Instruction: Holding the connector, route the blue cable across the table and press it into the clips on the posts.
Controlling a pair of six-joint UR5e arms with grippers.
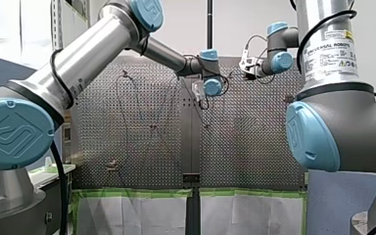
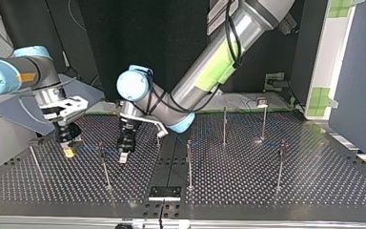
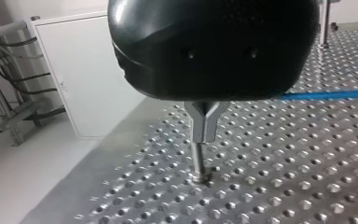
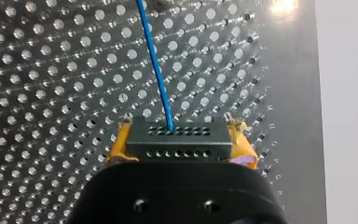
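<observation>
In the right wrist view my right gripper (image 4: 178, 142) is shut with its yellow pads on a dark grey connector (image 4: 177, 140). The blue cable (image 4: 156, 70) leaves the connector and runs ahead over the perforated plate. In the top view this gripper (image 2: 68, 149) hangs low at the left, near a thin post (image 2: 103, 164). My left gripper (image 2: 123, 156) points down beside that post. In its wrist view the metal fingers (image 3: 204, 128) are shut to a blunt end well above the plate. The cable (image 3: 326, 95) passes beside them and disappears behind the gripper's black body.
Several thin upright posts stand on the plate, among them a middle post (image 2: 189, 164), a far post (image 2: 224, 126) and a right-hand post (image 2: 280, 164). A small black bracket (image 2: 164, 192) sits at the near edge. A white cabinet (image 3: 88, 74) stands beyond the plate's edge.
</observation>
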